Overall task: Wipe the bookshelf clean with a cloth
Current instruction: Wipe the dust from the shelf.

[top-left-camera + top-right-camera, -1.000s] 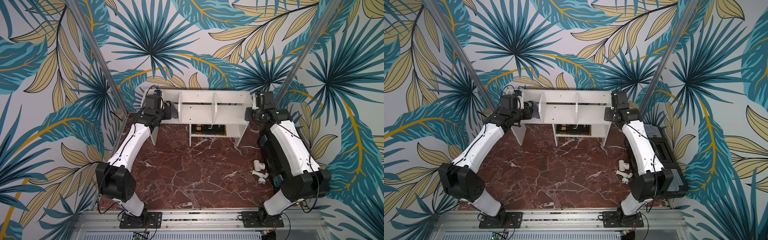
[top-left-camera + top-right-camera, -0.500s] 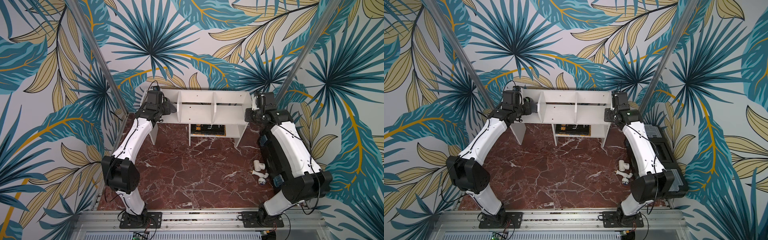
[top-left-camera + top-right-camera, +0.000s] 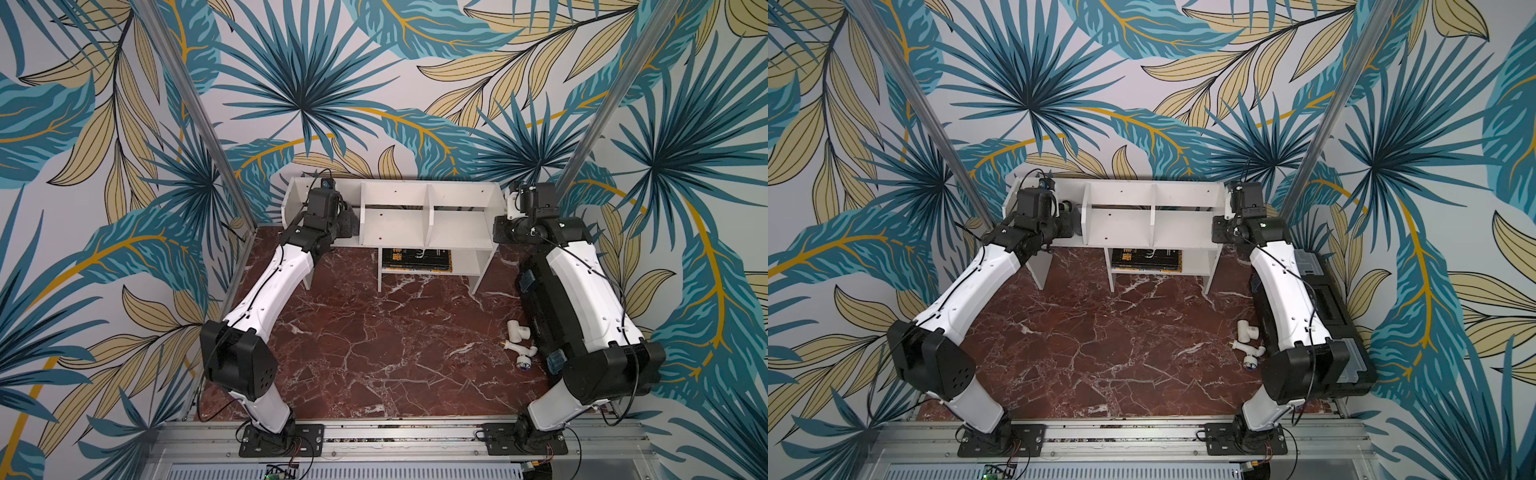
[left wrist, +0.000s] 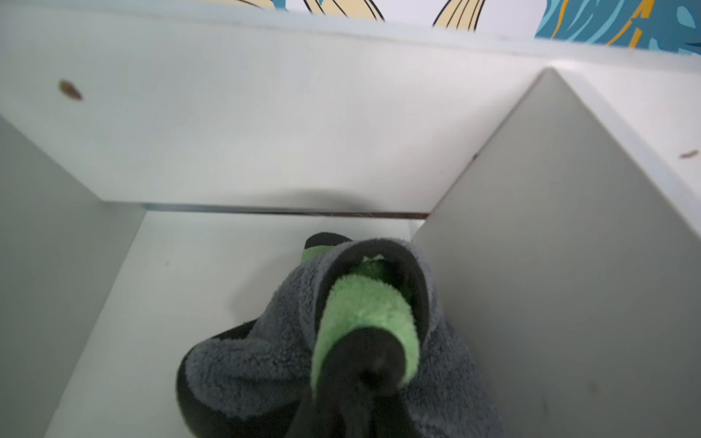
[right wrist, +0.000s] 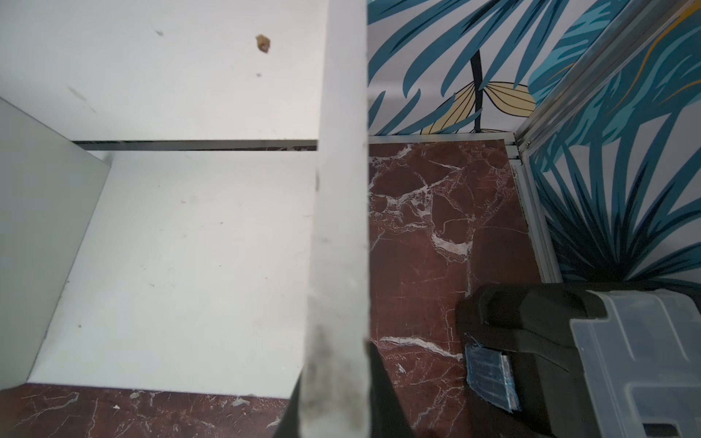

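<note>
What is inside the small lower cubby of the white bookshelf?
A flat black item with yellow print, perhaps a book, lies in the lower cubby of the bookshelf. The shelf board above covers the cubby's rear, so anything behind the item cannot be seen.

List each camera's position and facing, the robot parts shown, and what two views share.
Both top views: above the front rail, looking down and backward at the bookshelf; the left arm and right arm show.
Left wrist: on the left arm, facing into an end compartment; left fingers shut on the cloth.
Right wrist: on the right arm, facing down the opposite end panel, toolbox beside it; right fingers clamp that panel.
Shared: right wrist and top views both show the toolbox.
</note>
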You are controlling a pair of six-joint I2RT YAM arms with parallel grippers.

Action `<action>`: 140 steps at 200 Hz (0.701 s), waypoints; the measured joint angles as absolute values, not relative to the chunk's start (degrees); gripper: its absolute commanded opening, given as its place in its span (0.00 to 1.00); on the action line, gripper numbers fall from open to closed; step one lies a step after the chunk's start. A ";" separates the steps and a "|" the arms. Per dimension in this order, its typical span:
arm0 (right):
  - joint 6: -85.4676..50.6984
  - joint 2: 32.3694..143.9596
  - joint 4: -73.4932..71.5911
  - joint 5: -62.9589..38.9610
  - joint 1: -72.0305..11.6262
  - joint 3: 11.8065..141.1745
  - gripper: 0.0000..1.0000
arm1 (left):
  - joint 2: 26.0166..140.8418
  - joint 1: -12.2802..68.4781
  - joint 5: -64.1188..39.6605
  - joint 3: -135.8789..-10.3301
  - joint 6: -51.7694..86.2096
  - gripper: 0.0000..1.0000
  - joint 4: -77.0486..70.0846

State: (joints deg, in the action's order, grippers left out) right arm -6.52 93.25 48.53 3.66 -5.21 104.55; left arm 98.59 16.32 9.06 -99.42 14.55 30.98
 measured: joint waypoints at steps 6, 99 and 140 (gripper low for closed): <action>-6.24 93.36 48.58 3.18 -5.02 104.68 0.00 | 99.83 15.92 9.04 -100.99 14.59 0.00 31.40; -4.45 94.41 49.10 1.17 -4.21 105.97 0.00 | 96.09 10.98 11.44 -96.33 15.90 0.00 32.40; -4.03 94.63 48.31 0.75 -3.99 105.95 0.00 | 89.91 12.45 9.43 -89.58 15.00 0.00 31.29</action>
State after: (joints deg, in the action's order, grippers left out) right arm -4.03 94.63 48.31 0.75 -3.99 105.95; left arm 89.91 12.45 9.43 -89.58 15.00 31.29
